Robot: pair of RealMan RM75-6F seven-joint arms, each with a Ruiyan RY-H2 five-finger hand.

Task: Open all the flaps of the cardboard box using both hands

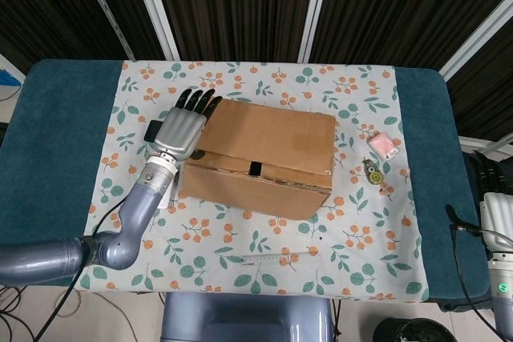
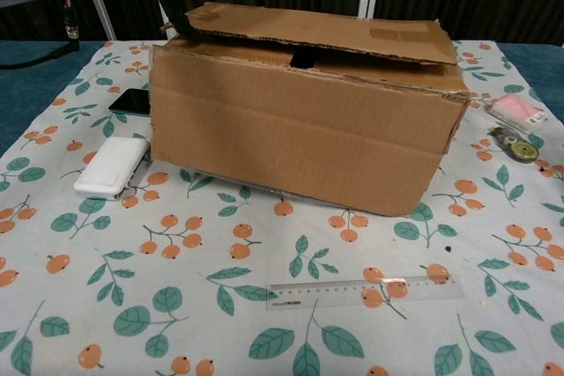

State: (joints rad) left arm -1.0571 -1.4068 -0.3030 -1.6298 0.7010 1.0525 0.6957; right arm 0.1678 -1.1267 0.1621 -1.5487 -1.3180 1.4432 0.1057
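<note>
The brown cardboard box (image 1: 264,167) (image 2: 300,138) stands in the middle of the floral cloth. Its top flap (image 1: 268,135) (image 2: 326,31) is lifted a little at the left end, leaving a dark gap above the front wall. My left hand (image 1: 183,128) is at the box's left end, fingers spread and pointing away from me. Its dark thumb reaches under the flap's left edge. My right hand (image 1: 497,210) hangs off the table's right edge, far from the box, holding nothing.
A white case (image 2: 112,165) and a black phone (image 2: 129,100) lie left of the box. A clear ruler (image 2: 365,292) lies in front of it. At the right are a pink object (image 1: 383,145) and a small round gadget (image 1: 373,172).
</note>
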